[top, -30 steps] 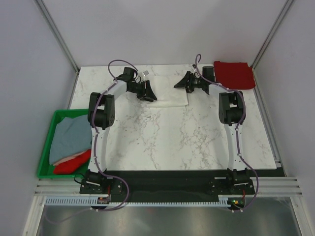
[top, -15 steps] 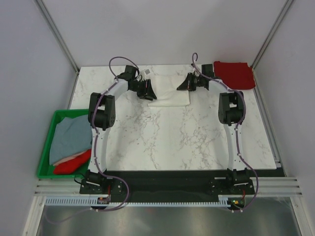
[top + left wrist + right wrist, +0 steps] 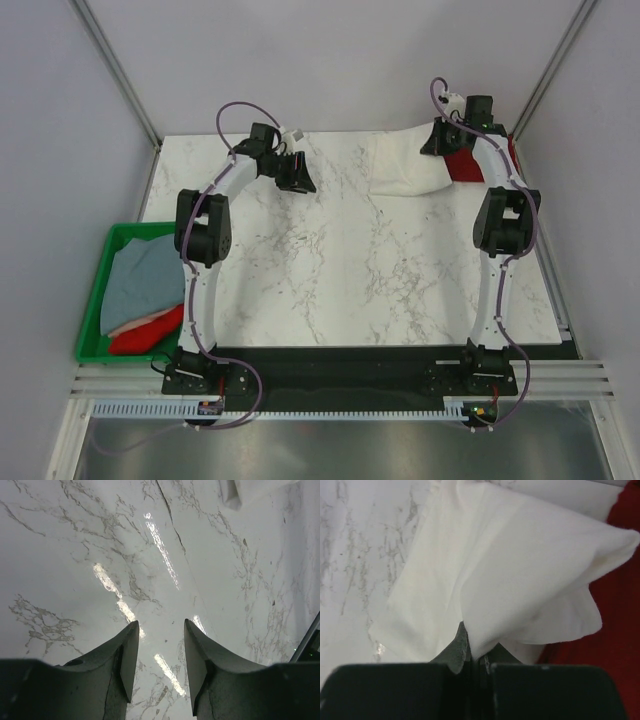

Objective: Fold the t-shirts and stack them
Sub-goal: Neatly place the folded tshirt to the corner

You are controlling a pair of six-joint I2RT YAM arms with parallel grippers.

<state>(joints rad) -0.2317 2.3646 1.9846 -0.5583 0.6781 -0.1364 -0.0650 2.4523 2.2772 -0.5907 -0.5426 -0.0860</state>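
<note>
The right end effector point(image 3: 474, 655) has pinched shut on the white shirt point(image 3: 405, 172) and has swung to the far right corner, dragging the shirt with it. The shirt now hangs from its fingers and partly covers the dark red shirt point(image 3: 620, 630) beside it. Under the left end effector point(image 3: 159, 640), where the shirt's edge was, there is now only bare bench point(image 3: 100, 555).

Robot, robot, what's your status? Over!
Left gripper open, empty. Right gripper shut on white t-shirt, its edge over dark red t-shirt. Nothing blocking.
</note>
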